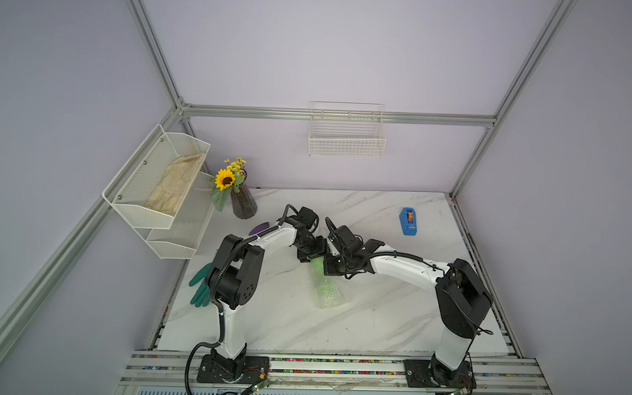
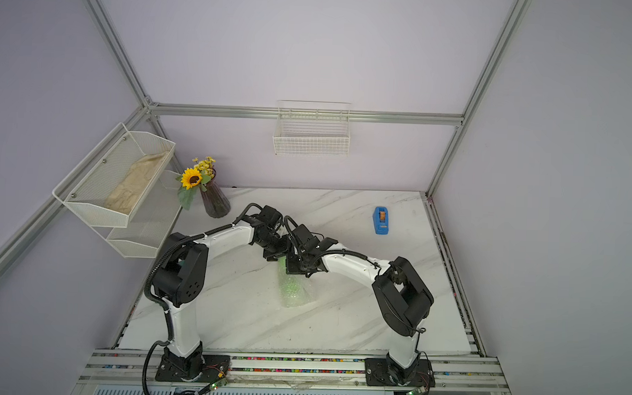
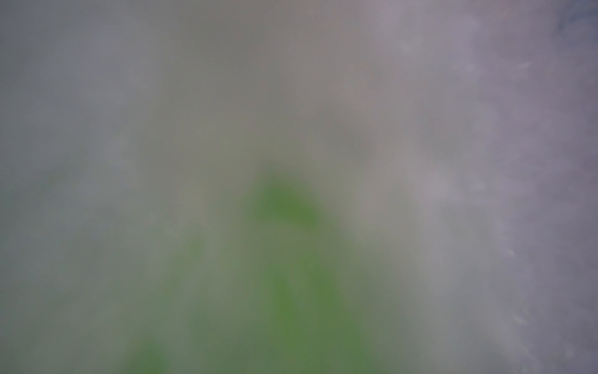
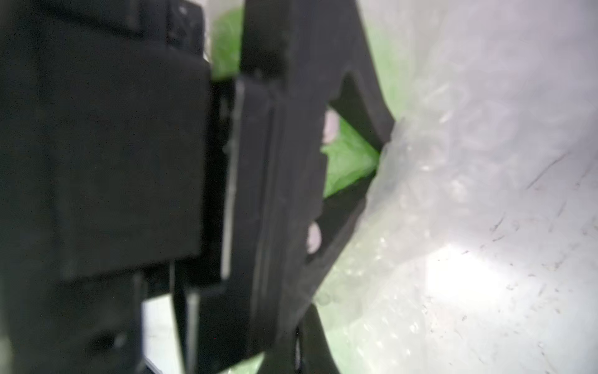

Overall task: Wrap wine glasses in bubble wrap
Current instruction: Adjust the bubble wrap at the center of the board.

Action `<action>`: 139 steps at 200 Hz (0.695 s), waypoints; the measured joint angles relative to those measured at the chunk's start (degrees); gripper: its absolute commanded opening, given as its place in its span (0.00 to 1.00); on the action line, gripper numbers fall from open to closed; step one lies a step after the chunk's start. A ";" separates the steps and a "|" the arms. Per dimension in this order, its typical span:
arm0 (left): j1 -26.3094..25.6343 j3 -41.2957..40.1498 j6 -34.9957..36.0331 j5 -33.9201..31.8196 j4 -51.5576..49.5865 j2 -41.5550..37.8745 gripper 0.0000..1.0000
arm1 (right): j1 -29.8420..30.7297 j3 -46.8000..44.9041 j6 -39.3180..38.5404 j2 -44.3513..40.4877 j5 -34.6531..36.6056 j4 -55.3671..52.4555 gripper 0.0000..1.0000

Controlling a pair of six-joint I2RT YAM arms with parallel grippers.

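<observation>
The goblet (image 1: 321, 282) is judged light and slippery, best taken gently through the soft bubble wrap (image 1: 332, 298). The right gripper (image 4: 381, 155) is clenched at the wrap's edge; the left gripper (image 1: 311, 257) cannot be judged.

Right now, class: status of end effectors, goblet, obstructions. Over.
Left end effector at wrapped lime-green plastic goblet, jaws unclear. Right end effector shut at clear bubble wrap. Blue tape dispenser apart.

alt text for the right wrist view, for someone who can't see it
Blurred close-up: the black right gripper, tips shut against crinkly bubble wrap, with the green goblet showing through its finger gaps. Scratched white table beyond.
</observation>
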 measured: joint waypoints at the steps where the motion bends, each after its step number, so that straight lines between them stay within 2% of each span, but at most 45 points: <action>1: 0.11 -0.07 0.09 -0.02 -0.11 -0.26 0.77 | 0.00 0.09 -0.20 0.00 0.00 -0.07 0.00; 27: 2.78 -1.09 1.09 0.00 -1.51 -6.84 0.94 | 0.11 3.54 -6.82 0.00 1.18 -2.75 0.00; 34: 3.85 -1.64 1.42 -0.04 -1.88 -9.09 0.95 | 0.04 4.37 -9.40 0.00 1.97 -3.52 0.00; 63: 9.90 -2.99 4.35 0.42 -3.50 -17.49 0.95 | -0.26 5.09 -17.94 0.00 3.32 -7.41 0.00; 99: 14.51 -2.99 10.51 1.55 -7.37 -20.11 0.86 | -0.31 5.09 -29.81 0.00 4.33 -10.25 0.00; 139: 15.61 -2.93 20.96 0.61 -10.73 -21.44 0.79 | -0.31 1.75 -51.54 -2.58 4.44 -9.33 0.00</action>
